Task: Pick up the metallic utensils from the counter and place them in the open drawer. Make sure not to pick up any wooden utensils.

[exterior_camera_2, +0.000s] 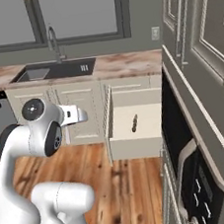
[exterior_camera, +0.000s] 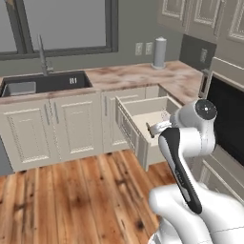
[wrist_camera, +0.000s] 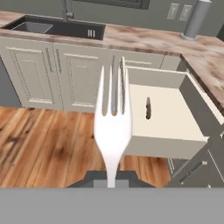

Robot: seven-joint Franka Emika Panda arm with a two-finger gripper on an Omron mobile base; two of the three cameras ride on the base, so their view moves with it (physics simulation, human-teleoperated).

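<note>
My gripper (wrist_camera: pixel 111 176) is shut on the handle of an all-silver fork (wrist_camera: pixel 113 127), one of the metallic utensils. Its tines point toward the open drawer (wrist_camera: pixel 166 146). The fork hangs over the wooden floor, to the left of the drawer's pulled-out front. Inside the drawer lies a dark-handled knife (wrist_camera: pixel 148 108) on the pale bottom, also seen as the knife (exterior_camera_2: pixel 134 123) in the drawer (exterior_camera_2: pixel 136 148). From the left base view the hand (exterior_camera: pixel 155 128) sits just in front of the drawer (exterior_camera: pixel 127 126). The island counter and the wooden utensils are out of view.
A sink counter (exterior_camera: pixel 143 74) with a dark sink (exterior_camera: pixel 45 83) and a paper towel roll (exterior_camera: pixel 159 52) runs behind the drawer. A dark oven front (exterior_camera: pixel 228 119) stands to the right. Wooden floor (exterior_camera: pixel 71 190) lies open to the left.
</note>
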